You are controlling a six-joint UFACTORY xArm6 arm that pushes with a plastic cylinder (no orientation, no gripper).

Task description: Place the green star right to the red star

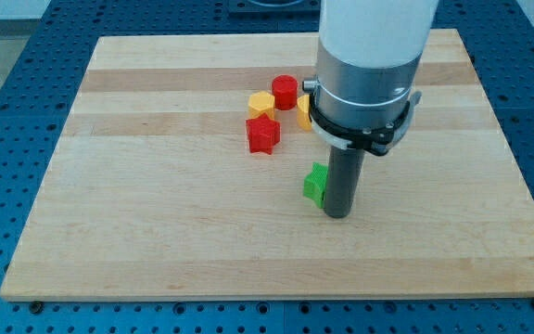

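The green star [315,184] lies near the board's middle, partly hidden behind my rod. My tip [337,214] rests on the board just right of and touching the green star. The red star [262,134] lies up and to the left of the green star, a short gap apart. The arm's white and grey body hides the area above the rod.
A yellow hexagon block [260,103] sits just above the red star. A red cylinder [285,91] stands beside it at the upper right. Another yellow block [303,111] shows partly behind the arm. All rest on the wooden board [156,204].
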